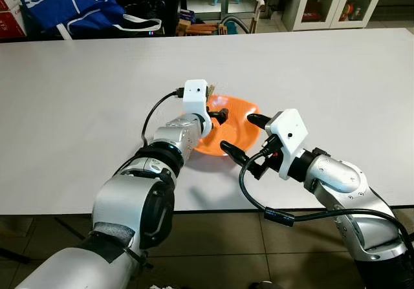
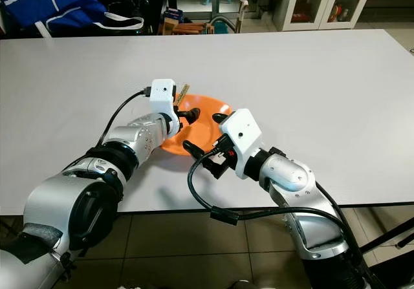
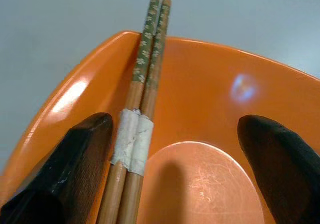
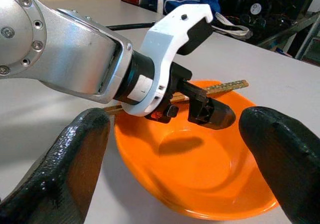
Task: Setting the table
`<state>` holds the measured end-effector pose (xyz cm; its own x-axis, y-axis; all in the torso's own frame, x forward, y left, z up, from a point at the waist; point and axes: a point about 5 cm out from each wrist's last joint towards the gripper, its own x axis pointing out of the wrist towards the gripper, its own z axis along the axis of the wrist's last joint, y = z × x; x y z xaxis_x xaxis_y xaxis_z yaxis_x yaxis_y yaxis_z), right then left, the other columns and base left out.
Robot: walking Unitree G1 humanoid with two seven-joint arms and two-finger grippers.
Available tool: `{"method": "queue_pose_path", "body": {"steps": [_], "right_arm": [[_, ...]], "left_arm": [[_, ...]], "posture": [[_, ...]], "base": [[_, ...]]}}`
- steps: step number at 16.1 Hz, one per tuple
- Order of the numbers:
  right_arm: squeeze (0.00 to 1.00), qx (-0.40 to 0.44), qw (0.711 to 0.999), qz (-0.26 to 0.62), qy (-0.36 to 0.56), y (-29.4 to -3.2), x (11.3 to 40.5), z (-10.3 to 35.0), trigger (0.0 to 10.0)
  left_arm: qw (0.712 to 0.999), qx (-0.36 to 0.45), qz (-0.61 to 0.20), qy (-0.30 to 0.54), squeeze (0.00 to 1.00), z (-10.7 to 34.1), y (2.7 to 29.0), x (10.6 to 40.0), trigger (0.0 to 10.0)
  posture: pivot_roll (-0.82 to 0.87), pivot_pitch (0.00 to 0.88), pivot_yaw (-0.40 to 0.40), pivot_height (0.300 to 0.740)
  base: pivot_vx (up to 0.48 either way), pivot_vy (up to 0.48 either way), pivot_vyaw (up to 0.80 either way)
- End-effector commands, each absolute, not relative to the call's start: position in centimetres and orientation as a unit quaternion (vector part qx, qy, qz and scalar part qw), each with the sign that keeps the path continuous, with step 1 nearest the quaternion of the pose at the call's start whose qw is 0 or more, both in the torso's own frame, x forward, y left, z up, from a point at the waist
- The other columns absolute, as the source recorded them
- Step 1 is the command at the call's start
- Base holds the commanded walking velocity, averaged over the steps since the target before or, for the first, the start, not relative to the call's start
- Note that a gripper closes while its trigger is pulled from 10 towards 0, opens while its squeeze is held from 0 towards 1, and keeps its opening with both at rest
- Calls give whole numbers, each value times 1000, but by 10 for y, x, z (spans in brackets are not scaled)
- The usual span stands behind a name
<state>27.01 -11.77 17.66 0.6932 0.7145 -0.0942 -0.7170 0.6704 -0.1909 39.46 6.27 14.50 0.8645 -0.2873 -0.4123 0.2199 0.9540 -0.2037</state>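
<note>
An orange bowl (image 1: 237, 116) sits on the white table (image 1: 323, 69) near its front edge. A pair of wooden chopsticks (image 3: 145, 73), taped together and green-patterned at the far end, lies across the bowl's rim with both ends sticking out past it. My left gripper (image 1: 217, 117) hangs open over the bowl (image 3: 210, 108), one finger (image 3: 75, 169) right beside the chopsticks and the other well apart from them. My right gripper (image 1: 244, 135) is open at the bowl's near right side, its fingers (image 4: 75, 154) spread wide on either side of the bowl (image 4: 200, 174).
A blue bag (image 1: 71, 11) lies at the table's far left edge. White cabinets (image 1: 336, 1) and dark clutter stand beyond the table. The table top stretches bare to the left, right and behind the bowl.
</note>
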Motion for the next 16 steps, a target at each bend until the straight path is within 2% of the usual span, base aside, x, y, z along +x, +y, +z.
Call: {"method": "queue_pose_path", "body": {"steps": [1, 16], "right_arm": [[0, -109, 913, 393, 2, -115, 268, 178, 10000], [0, -108, 912, 397, 2, -113, 268, 176, 10000]], "left_arm": [[962, -67, -123, 235, 1000, 140, 68, 394, 10000], [967, -52, -119, 218, 1000, 149, 68, 398, 10000]], "posture": [[-210, 47, 83, 740], [-198, 27, 79, 740]], "base": [[0, 0, 0], [0, 0, 0]]}}
